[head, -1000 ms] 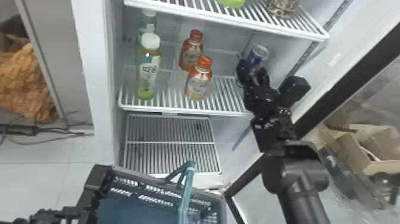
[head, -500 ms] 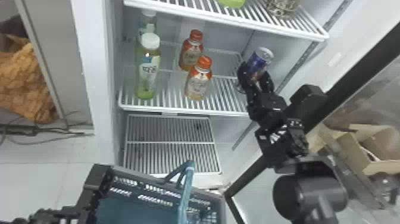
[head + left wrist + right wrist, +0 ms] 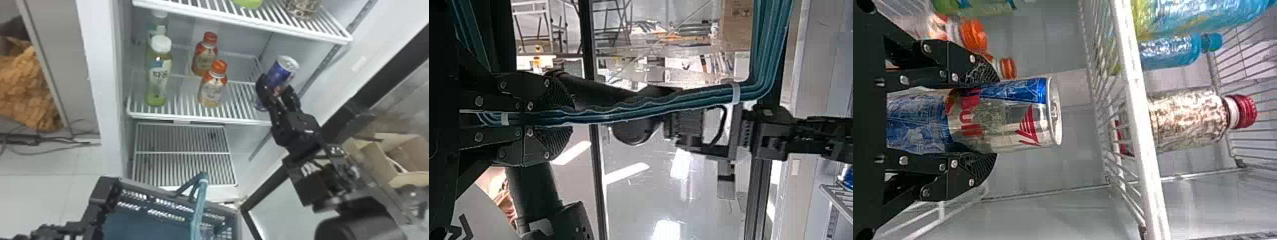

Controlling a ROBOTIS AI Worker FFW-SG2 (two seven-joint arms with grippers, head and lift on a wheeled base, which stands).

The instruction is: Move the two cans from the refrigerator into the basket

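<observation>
In the head view my right gripper [image 3: 277, 86] is shut around a blue-and-silver can [image 3: 281, 72], tilted above the right end of the middle shelf. The right wrist view shows the can [image 3: 1025, 117] between both fingers of the right gripper [image 3: 994, 118], its top end sticking out past them. Behind that gripper, the can's lower end is mostly hidden. The basket [image 3: 150, 195] stands low in front of the refrigerator, teal handle [image 3: 198, 207] raised. My left gripper [image 3: 564, 119] is closed on the handle [image 3: 644, 111].
Two orange-capped bottles [image 3: 213, 87] and green-tinted bottles [image 3: 158, 76] stand left of the can on the middle shelf [image 3: 191, 118]. The upper shelf [image 3: 242, 20] hangs above. The open door's dark frame [image 3: 360, 108] runs beside the right arm; cardboard boxes [image 3: 392, 156] lie beyond it.
The right gripper has drawn the can slightly outward and to the right, and the right forearm has swung right. The basket and the shelf bottles have kept their places.
</observation>
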